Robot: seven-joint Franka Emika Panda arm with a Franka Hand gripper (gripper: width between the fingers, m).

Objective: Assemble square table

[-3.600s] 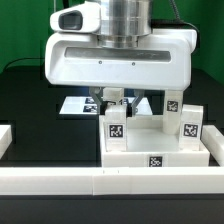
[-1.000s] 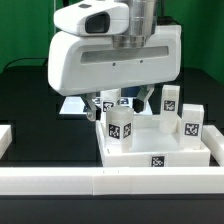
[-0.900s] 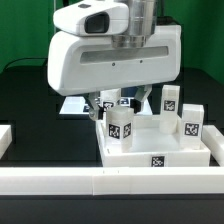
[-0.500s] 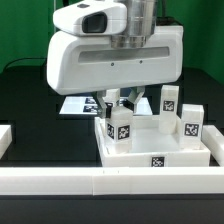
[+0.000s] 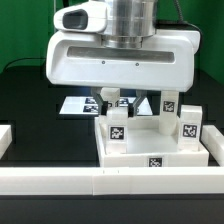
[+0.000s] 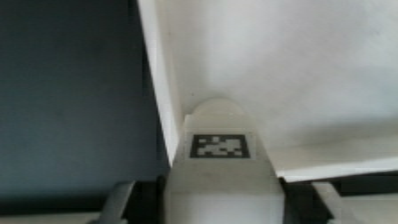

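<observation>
The white square tabletop [image 5: 150,150] lies rim up just behind the front rail. One tagged white leg [image 5: 116,130] stands upright at the corner of the tabletop on the exterior view's left. My gripper [image 5: 112,101] hangs straight above it, fingers down on either side of the leg's top. In the wrist view the leg [image 6: 221,160] fills the space between my two fingers [image 6: 125,203], tag showing, and my gripper [image 6: 221,205] is shut on it. Two more legs [image 5: 170,104] [image 5: 190,122] stand on the tabletop at the exterior view's right. The fourth leg is partly hidden.
The marker board [image 5: 75,105] lies flat behind the tabletop at the exterior view's left. A long low white border rail [image 5: 110,182] runs across the front, with a short white piece [image 5: 5,140] at the left edge. The table surface is black.
The gripper body has turned about its vertical axis, from angled to square-on. The leg between its fingers has turned with it and stands at the same corner.
</observation>
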